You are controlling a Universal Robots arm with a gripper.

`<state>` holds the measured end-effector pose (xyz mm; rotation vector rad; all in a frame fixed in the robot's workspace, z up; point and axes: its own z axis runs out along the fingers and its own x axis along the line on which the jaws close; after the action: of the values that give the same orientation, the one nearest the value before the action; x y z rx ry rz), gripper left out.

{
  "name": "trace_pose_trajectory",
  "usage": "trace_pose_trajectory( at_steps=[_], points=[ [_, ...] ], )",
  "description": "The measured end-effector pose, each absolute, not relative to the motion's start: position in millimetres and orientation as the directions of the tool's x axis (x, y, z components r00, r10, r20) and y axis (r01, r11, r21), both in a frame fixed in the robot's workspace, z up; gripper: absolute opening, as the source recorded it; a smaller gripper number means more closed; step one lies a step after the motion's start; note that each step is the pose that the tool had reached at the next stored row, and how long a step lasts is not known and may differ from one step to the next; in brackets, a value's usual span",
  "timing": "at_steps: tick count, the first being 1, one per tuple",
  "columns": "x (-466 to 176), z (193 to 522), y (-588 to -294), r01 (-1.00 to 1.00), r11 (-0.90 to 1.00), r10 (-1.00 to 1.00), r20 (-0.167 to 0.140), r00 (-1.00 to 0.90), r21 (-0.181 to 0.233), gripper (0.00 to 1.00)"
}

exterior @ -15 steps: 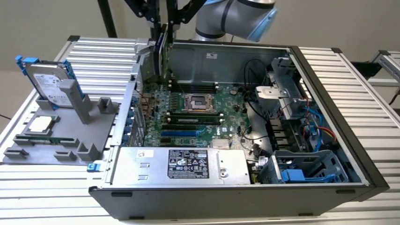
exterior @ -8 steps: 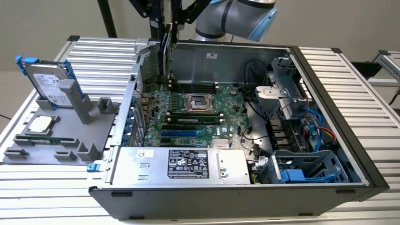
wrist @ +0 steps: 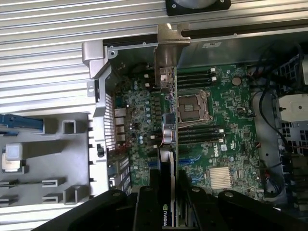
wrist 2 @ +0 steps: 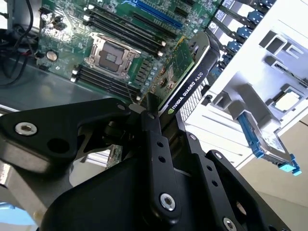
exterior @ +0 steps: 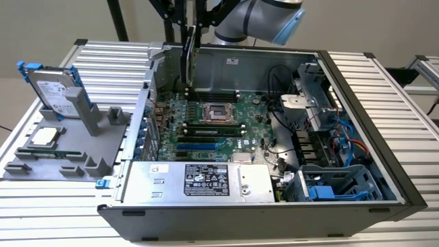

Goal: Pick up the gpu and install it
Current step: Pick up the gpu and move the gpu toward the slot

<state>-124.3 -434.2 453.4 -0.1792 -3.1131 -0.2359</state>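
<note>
The gpu (exterior: 186, 56) hangs on edge above the far left part of the open computer case (exterior: 357, 118), a little above the green motherboard (exterior: 213, 121). My gripper (exterior: 188, 20) is shut on its upper edge. In the second wrist view the gpu (wrist 2: 190, 82) shows its black cooler block and green board, clamped at my gripper (wrist 2: 168, 122). The first wrist view sees the gpu (wrist: 168, 130) edge-on over the motherboard (wrist: 216, 139), its silver end bracket (wrist: 171, 43) near the case's rear wall, and my gripper (wrist: 168, 182) closed around it.
A grey parts holder (exterior: 69, 154) stands at the exterior view's left of the case. It carries a silver hard drive with blue rails (exterior: 55, 92) and a processor chip (exterior: 44, 136). A power supply (exterior: 199, 180) fills the case's near side; cables and drive bays (exterior: 329, 149) line its right.
</note>
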Motion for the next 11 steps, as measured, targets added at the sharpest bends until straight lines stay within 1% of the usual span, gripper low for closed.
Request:
trace_pose_trajectory(
  at_steps=[11],
  points=[
    [-113.0, 453.4, -434.2, 0.115, 0.982, 0.113, 0.023, -0.993, 0.149, 0.0]
  ],
)
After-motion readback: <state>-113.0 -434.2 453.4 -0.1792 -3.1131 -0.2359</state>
